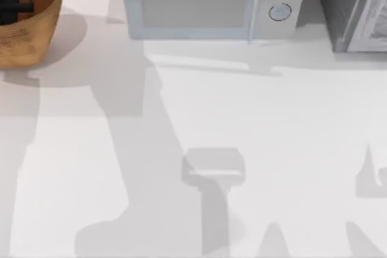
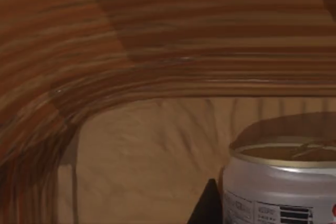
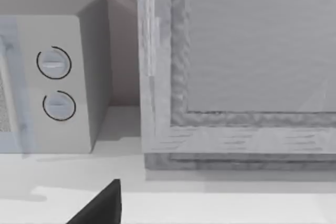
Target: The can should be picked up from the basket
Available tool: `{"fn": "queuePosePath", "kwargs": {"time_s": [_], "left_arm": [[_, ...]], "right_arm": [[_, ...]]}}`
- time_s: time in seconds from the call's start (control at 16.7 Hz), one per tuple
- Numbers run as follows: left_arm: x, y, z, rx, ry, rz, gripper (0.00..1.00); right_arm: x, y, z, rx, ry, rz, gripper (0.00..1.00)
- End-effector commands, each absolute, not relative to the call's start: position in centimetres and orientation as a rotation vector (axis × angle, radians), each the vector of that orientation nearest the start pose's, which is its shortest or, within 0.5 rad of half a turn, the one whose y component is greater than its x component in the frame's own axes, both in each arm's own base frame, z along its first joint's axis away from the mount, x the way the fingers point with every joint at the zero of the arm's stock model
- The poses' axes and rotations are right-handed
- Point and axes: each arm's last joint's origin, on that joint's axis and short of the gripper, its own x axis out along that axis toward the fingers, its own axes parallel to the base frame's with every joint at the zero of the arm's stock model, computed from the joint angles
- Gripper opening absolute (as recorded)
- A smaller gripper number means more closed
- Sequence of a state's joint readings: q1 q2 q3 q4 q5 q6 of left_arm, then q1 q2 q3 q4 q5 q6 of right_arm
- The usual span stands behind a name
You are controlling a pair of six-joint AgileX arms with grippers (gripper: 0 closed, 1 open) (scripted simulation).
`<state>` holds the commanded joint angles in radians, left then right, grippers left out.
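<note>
1. Basket (image 1: 27, 34) sits at the far left corner of the table (image 1: 272, 149), left of the microwave (image 1: 205, 4); it is cut by the top view's edge, so part of it is out of sight.
2. Dark shape inside the basket in the top view looks like my left pincer (image 1: 15, 10), reaching down into the bowl, which fits the task: the can has to be taken from above, since the wooden wall rings it.
3. Can (image 2: 283, 182) lies on its side on the basket floor in the left wrist view, gold end showing, close under the camera. Grained orange-brown wall curves behind it, so it seems to lie near the wall, not in the middle.
4. One dark fingertip (image 2: 207, 205) shows just beside the can's side. I cannot tell whether it touches, nor whether the left pincer is released or clenched.
5. Judgement: the step in hand is the approach or closing on the can; the lift is not yet done, as the can rests on the floor.
6. Right arm is parked at the right, facing the microwave knobs (image 3: 55, 85) and a grey cabinet (image 3: 236, 72); a dark corner of its pincer (image 3: 100, 205) shows, state not clear.
</note>
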<state>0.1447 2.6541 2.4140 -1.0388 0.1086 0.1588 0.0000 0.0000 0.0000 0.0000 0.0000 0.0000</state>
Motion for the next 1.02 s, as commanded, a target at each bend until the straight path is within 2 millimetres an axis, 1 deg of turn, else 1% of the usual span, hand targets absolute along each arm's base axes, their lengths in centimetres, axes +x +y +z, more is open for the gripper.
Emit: {"fn": "queuePosePath", "kwargs": {"time_s": [0.12,0.18,0.6,0.66,0.78,0.84,0.9,1.02], "left_arm": [[53.4,8.2,12.9,-0.03,1.267,-0.049,0.02],[53.4,8.2,12.9,-0.03,1.267,-0.049,0.0],[53.4,8.2,12.9,-0.03,1.267,-0.049,0.0],[53.3,8.5,14.7,-0.02,1.229,-0.04,0.0],[53.2,8.4,14.9,-0.02,1.226,-0.039,0.0],[53.1,8.3,15.4,-0.019,1.219,-0.036,0.0],[52.8,8.1,16.1,-0.018,1.207,-0.031,0.0],[51.8,7.6,18.1,-0.014,1.168,-0.019,0.0]], "right_arm": [[10.6,-0.1,16.0,0.0,0.0,0.0,1.0],[10.6,-0.1,16.0,0.0,0.0,0.0,1.0],[10.6,-0.1,16.0,0.0,0.0,0.0,1.0],[10.6,-0.1,16.0,0.0,0.0,0.0,1.0],[10.6,-0.1,16.0,0.0,0.0,0.0,1.0],[10.6,-0.1,16.0,0.0,0.0,0.0,1.0],[10.6,-0.1,16.0,0.0,0.0,0.0,1.0],[10.6,-0.1,16.0,0.0,0.0,0.0,1.0]]}}
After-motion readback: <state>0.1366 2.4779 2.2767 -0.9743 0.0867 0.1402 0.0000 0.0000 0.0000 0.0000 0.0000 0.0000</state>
